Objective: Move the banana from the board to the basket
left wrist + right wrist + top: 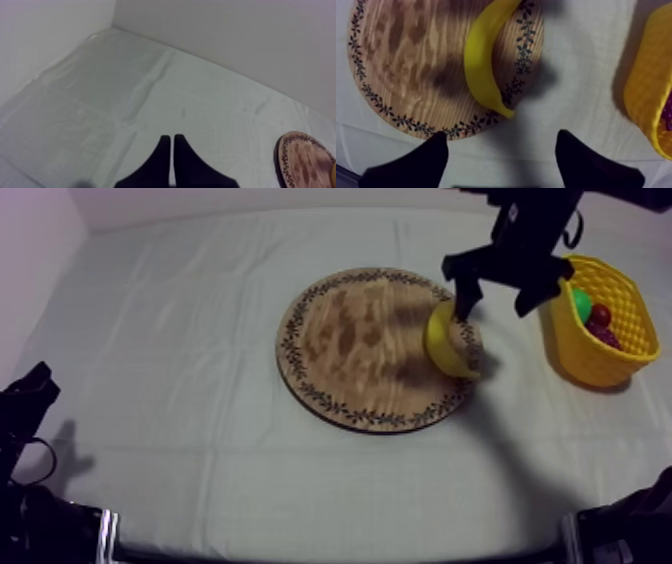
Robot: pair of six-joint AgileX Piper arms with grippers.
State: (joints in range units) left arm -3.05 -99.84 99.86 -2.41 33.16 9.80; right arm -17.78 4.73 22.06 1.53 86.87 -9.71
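The yellow banana (452, 343) lies on the right rim of the round wooden board (350, 343), its tip just past the edge. My right gripper (495, 308) hangs open above it, one finger over the banana and the other toward the yellow basket (610, 358). From the right wrist, the banana (483, 60) curves across the board (401, 65) beyond my open right gripper (501, 145), and the basket (646, 85) stands beside it. My left gripper (172, 145) is shut on nothing and rests low at the near left (30, 393).
The basket stands at the far right of the table and holds a green pear (581, 301), a small red fruit (600, 315) and purple grapes (606, 336). The board's rim (305, 160) shows beyond the left gripper. Grey-white cloth (170, 358) stretches left of the board.
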